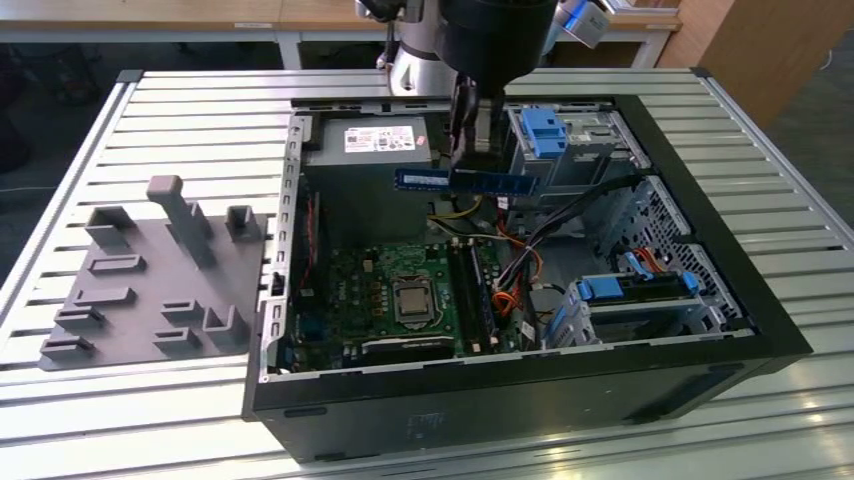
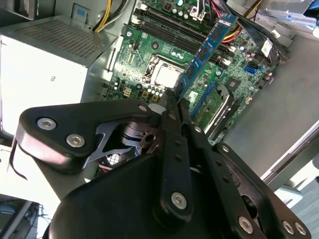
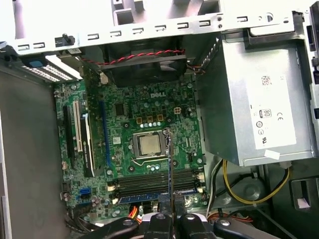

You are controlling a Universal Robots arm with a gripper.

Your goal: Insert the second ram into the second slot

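Gripper (image 1: 474, 150) pinched on the memory stick (image 1: 467, 181), fingers pressed against both of its faces. The stick is held level, well above the motherboard (image 1: 400, 290) and touching nothing on it. In the first wrist view it shows edge-on, lying crosswise to the long memory slots (image 3: 154, 181) on the motherboard, with its far end over the processor socket (image 3: 149, 144). The power supply box (image 1: 367, 150) stands beside the motherboard, inside the open computer case (image 1: 534, 395).
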